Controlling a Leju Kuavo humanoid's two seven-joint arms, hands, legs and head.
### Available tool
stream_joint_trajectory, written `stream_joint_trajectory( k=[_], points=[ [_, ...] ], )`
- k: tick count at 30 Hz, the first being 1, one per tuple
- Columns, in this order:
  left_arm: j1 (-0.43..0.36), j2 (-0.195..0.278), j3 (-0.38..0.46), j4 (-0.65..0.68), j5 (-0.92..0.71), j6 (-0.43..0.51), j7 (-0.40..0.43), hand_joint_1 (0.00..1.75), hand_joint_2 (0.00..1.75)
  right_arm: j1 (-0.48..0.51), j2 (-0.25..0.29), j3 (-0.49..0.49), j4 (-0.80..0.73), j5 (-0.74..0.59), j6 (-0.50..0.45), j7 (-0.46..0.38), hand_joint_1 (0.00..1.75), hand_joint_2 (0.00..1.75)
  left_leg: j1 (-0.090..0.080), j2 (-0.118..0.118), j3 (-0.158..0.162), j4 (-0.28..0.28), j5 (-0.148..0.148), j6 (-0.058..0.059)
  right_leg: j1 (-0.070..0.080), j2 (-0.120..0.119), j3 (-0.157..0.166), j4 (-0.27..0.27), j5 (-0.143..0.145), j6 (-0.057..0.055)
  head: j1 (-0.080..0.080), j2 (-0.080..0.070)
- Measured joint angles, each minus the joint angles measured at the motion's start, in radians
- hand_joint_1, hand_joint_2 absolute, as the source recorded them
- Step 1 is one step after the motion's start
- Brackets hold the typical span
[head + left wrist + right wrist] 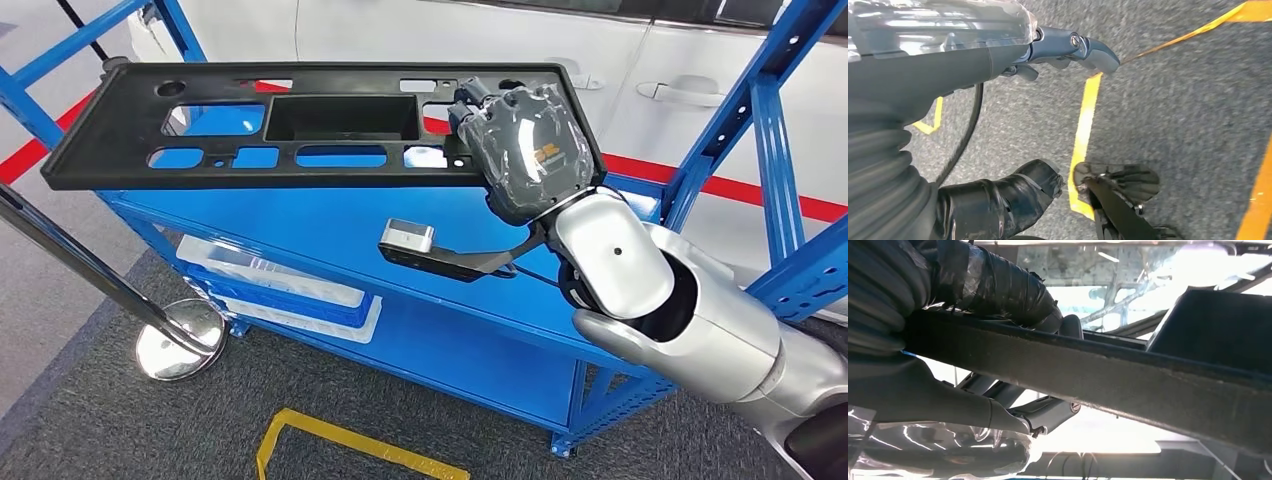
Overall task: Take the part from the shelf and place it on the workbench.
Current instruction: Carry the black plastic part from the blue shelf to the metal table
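Silver and jointed, the robot's right arm (680, 300) reaches up from the lower right of the head view, its right hand (525, 150) clamped on the right end of the part (320, 125), a long, flat black panel pierced with rectangular cut-outs. That panel hangs roughly level above the top deck of the blue shelf (400, 240), its left end reaching out past the shelf's upright. From the right wrist camera, the panel's dark edge (1098, 370) runs between the thick thumb (998, 290) on one face and the darker fingers (1043, 412) on the other, a firm grasp across the rim. A white tray (270, 285) sits on the shelf's lower deck. To the left stands a chrome stanchion post with its round base (180, 340) on grey carpet, near a yellow floor marking (340, 440). A white car (500, 40) is parked behind the shelf, beyond a red barrier belt (740, 185). The left hand (998, 60) hangs over the carpet in its own wrist view, fingers released and holding nothing, yellow lines (1083, 130) on the floor below it.
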Motion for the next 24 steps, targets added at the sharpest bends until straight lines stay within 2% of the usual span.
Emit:
stream_joint_trajectory(
  k=[1,3,4,5,8,9,10,11,13,14,15,16,17,18,19,20,21,22,24],
  points=[
    [0.0,0.0,0.0,0.0,0.0,0.0,0.001,0.0,1.75,0.003,0.0,0.0,0.0,0.0,0.001,0.0,1.75,1.75,-0.001,0.0,0.024,-0.023,0.01,0.003,0.002,0.0,-0.008,0.0,0.007,0.0,0.0,0.0],
    [-0.002,0.0,0.0,0.0,0.0,0.0,0.002,0.0,1.75,0.006,0.0,0.0,-0.002,0.001,0.001,0.0,1.75,1.75,-0.004,0.0,0.116,-0.159,0.051,0.014,0.004,0.0,-0.022,0.0,0.022,0.003,0.0,0.0],
    [-0.003,0.0,0.0,0.0,-0.001,0.0,0.002,0.0,1.75,0.006,0.0,-0.001,-0.003,0.002,0.002,0.0,1.75,1.75,-0.008,0.0,0.154,-0.222,0.069,0.019,0.004,0.0,-0.026,-0.002,0.03,0.007,0.001,0.0],
    [-0.005,0.001,0.0,0.0,-0.003,0.0,0.003,0.0,1.75,0.006,0.0,-0.002,-0.004,0.003,0.002,0.0,1.75,1.75,-0.012,-0.001,0.177,-0.264,0.081,0.023,0.004,-0.001,-0.028,-0.004,0.038,0.012,0.0,0.0],
    [-0.007,0.001,-0.001,0.0,-0.006,0.002,0.006,0.0,1.75,0.006,-0.001,-0.004,-0.005,0.006,0.002,0.0,1.75,1.75,-0.018,-0.002,0.174,-0.284,0.105,0.033,0.003,-0.002,-0.027,-0.02,0.062,0.031,-0.002,0.0],
    [-0.007,0.001,-0.001,0.0,-0.006,0.004,0.007,0.0,1.75,0.006,-0.002,-0.004,-0.005,0.007,0.003,0.0,1.75,1.75,-0.016,0.001,0.171,-0.289,0.117,0.039,0.003,-0.002,-0.03,-0.019,0.058,0.036,-0.001,0.0],
    [-0.006,0.001,-0.001,0.0,-0.006,0.005,0.009,0.0,1.75,0.007,-0.002,-0.004,-0.006,0.008,0.004,0.0,1.75,1.75,-0.014,0.004,0.166,-0.295,0.131,0.045,0.003,-0.002,-0.036,-0.006,0.037,0.041,-0.001,0.0],
    [-0.006,0.001,-0.001,0.0,-0.006,0.006,0.01,0.0,1.75,0.007,-0.003,-0.005,-0.006,0.009,0.004,-0.001,1.75,1.75,-0.011,0.007,0.158,-0.3,0.145,0.051,0.003,-0.002,-0.047,0.027,-0.004,0.045,0.0,0.0],
    [-0.006,0.001,-0.001,0.0,-0.006,0.007,0.011,0.0,1.75,0.009,-0.005,-0.005,-0.006,0.01,0.006,-0.001,1.75,1.75,-0.011,0.011,0.133,-0.301,0.167,0.059,0.002,-0.003,-0.077,0.148,-0.111,0.05,0.002,0.0],
    [-0.006,0.001,-0.001,0.0,-0.006,0.007,0.011,0.0,1.75,0.011,-0.005,-0.005,-0.006,0.011,0.006,-0.001,1.75,1.75,-0.011,0.012,0.118,-0.3,0.177,0.06,0.002,-0.003,-0.088,0.211,-0.145,0.052,0.002,0.0],
    [-0.006,0.001,-0.001,0.0,-0.006,0.007,0.011,0.0,1.75,0.014,-0.005,-0.005,-0.006,0.011,0.006,-0.002,1.75,1.75,-0.011,0.013,0.104,-0.298,0.187,0.059,0.002,-0.003,-0.086,0.252,-0.154,0.053,0.002,0.0],
    [-0.006,0.001,-0.001,0.0,-0.006,0.007,0.011,0.0,1.75,0.016,-0.005,-0.005,-0.006,0.011,0.007,-0.002,1.75,1.75,-0.011,0.013,0.09,-0.296,0.196,0.057,0.002,-0.003,-0.068,0.26,-0.142,0.054,0.002,0.0],
    [-0.006,0.001,-0.001,0.0,-0.006,0.007,0.011,0.0,1.75,0.018,-0.005,-0.005,-0.006,0.011,0.007,-0.003,1.75,1.75,-0.011,0.013,0.077,-0.293,0.204,0.055,0.002,-0.003,-0.031,0.231,-0.118,0.052,0.002,0.0],
    [-0.006,0.001,-0.001,0.0,-0.006,0.007,0.011,0.0,1.75,0.018,-0.005,-0.005,-0.006,0.011,0.008,-0.003,1.75,1.75,-0.011,0.012,0.065,-0.289,0.212,0.052,0.002,-0.003,0.022,0.171,-0.099,0.049,0.003,0.0],
    [-0.006,0.001,-0.001,0.0,-0.006,0.007,0.011,0.0,1.75,0.018,-0.005,-0.005,-0.006,0.011,0.008,-0.004,1.75,1.75,-0.013,0.011,0.055,-0.284,0.217,0.048,0.005,-0.003,0.079,0.097,-0.095,0.044,0.003,0.0],
    [-0.006,0.0,-0.001,0.0,-0.006,0.007,0.012,0.0,1.75,0.018,-0.005,-0.005,-0.007,0.011,0.009,-0.005,1.75,1.75,-0.013,0.01,0.048,-0.281,0.223,0.043,0.008,-0.003,0.122,0.036,-0.099,0.039,0.002,0.0],
    [-0.006,0.0,-0.001,0.0,-0.005,0.007,0.013,0.0,1.75,0.017,-0.005,-0.005,-0.007,0.011,0.01,-0.006,1.75,1.75,-0.014,0.01,0.045,-0.279,0.23,0.037,0.011,-0.003,0.148,-0.005,-0.105,0.036,0.002,0.0],
    [-0.006,0.0,-0.001,0.0,-0.004,0.007,0.013,0.0,1.75,0.016,-0.005,-0.006,-0.008,0.011,0.011,-0.007,1.75,1.75,-0.014,0.01,0.042,-0.28,0.238,0.031,0.014,-0.003,0.155,-0.023,-0.109,0.033,0.002,0.0],
    [-0.004,0.0,-0.001,0.001,-0.001,0.006,0.014,0.0,1.75,0.017,-0.005,-0.006,-0.008,0.011,0.013,-0.01,1.75,1.75,-0.013,0.008,0.035,-0.282,0.244,0.019,0.01,-0.004,0.143,-0.032,-0.091,0.022,0.004,0.0]
  ],
)
